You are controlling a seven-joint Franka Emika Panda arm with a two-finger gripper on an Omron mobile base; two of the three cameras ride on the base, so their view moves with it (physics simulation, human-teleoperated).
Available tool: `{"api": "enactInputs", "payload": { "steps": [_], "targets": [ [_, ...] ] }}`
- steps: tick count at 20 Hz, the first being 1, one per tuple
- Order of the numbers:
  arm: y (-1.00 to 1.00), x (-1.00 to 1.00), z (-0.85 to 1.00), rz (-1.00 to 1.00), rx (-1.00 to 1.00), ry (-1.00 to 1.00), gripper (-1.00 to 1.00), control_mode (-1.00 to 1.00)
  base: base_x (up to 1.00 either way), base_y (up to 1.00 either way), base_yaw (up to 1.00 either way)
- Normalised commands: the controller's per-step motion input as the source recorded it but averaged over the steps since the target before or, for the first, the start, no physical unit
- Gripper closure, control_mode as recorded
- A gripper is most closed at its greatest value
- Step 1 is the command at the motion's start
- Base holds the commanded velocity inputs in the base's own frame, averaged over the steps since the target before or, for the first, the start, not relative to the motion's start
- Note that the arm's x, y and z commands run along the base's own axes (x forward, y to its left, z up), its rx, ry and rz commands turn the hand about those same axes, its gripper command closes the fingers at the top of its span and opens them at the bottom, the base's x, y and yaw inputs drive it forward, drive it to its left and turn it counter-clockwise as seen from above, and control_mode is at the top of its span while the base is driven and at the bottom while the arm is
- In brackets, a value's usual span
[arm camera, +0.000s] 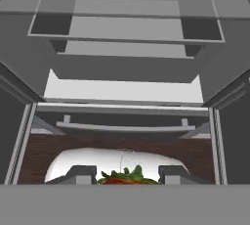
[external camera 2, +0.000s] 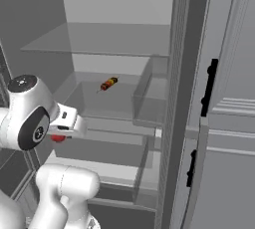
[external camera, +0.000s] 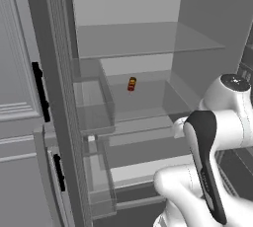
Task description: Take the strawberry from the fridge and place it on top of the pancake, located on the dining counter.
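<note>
Red strawberry (arm camera: 122, 177) clenched between the gripper (arm camera: 126, 174) fingertips | leafy green cap faces the hand camera | fridge (external camera: 148, 38) open ahead.

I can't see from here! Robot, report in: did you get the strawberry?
Gripper shut on the strawberry. Berry's red also shows by the hand in the right base view, in front of the open fridge. Nothing blocking.

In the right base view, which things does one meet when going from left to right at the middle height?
The robot arm → the strawberry → the small orange-brown and yellow item → the clear door bin → the black cabinet handle.
</note>
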Motion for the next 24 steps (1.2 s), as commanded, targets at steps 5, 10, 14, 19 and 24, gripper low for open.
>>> {"api": "enactInputs", "payload": {
  "steps": [5,10,14,19,24],
  "targets": [
    [0.0,0.0,0.0,0.0,0.0,0.0,1.0,1.0,-1.0,0.13,0.01],
    [0.0,0.0,0.0,0.0,0.0,0.0,1.0,1.0,-1.0,0.17,0.03],
    [0.0,0.0,0.0,0.0,0.0,0.0,1.0,1.0,-1.0,0.28,0.11],
    [0.0,0.0,0.0,0.0,0.0,0.0,1.0,1.0,-0.98,0.09,0.55],
    [0.0,0.0,0.0,0.0,0.0,0.0,1.0,1.0,-0.87,0.15,0.74]
  ]
}}
